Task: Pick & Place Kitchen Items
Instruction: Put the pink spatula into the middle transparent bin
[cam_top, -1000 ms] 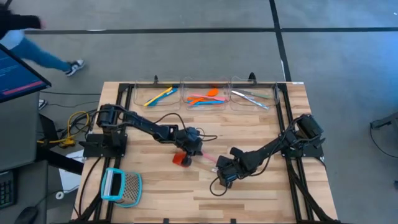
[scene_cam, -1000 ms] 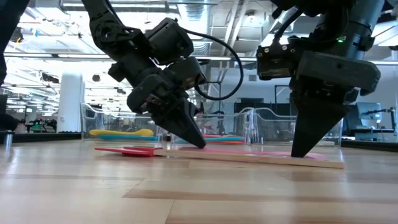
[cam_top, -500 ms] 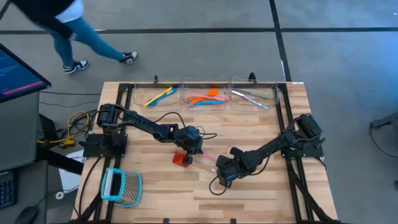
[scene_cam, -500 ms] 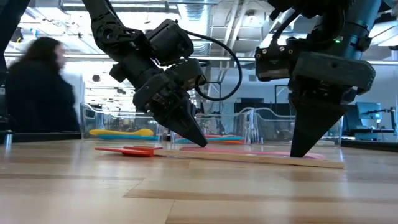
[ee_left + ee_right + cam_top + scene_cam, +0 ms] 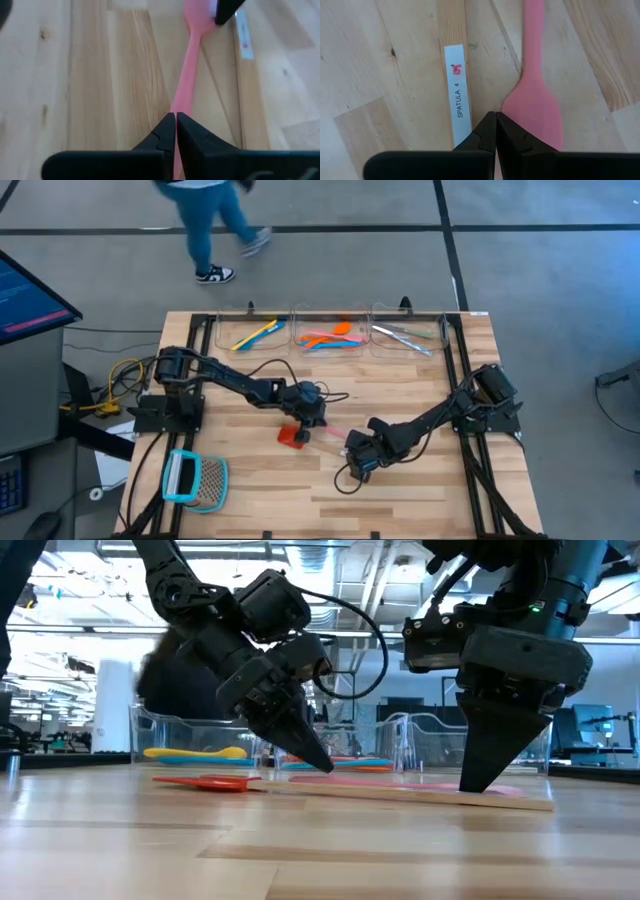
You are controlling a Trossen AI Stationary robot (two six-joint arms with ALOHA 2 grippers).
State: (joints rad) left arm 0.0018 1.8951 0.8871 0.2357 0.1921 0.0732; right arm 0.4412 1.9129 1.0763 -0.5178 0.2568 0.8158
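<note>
**A:** Where is the slim pink plastic spatula (image 5: pixel 534 100) relative to your left hand (image 5: pixel 175 122)?

**B:** It lies flat on the wooden counter (image 5: pixel 420 480), and my left hand's tips sit right over its handle end. The long axis runs straight ahead from that hand toward my right hand (image 5: pixel 495 120), which is down at the blade end. The red-headed spatula (image 5: pixel 293 436) lies just beside the left hand, on the side away from the pink blade.

**A:** Which hand is nearer?

**B:** Both are at it, one at each end. I judge the left better placed, since it lines up with the handle.

**A:** Finger states?

**B:** Both hands are pressed closed, tips together. Neither holds anything I can see; the pink handle seems to pass under the left tips, not between them.

**A:** Any writing?

**B:** A white paper label (image 5: pixel 458 95) on the red-headed spatula's wooden handle, just beside the pink blade, reads "SPATULA 4" with a small red mark above it.
</note>
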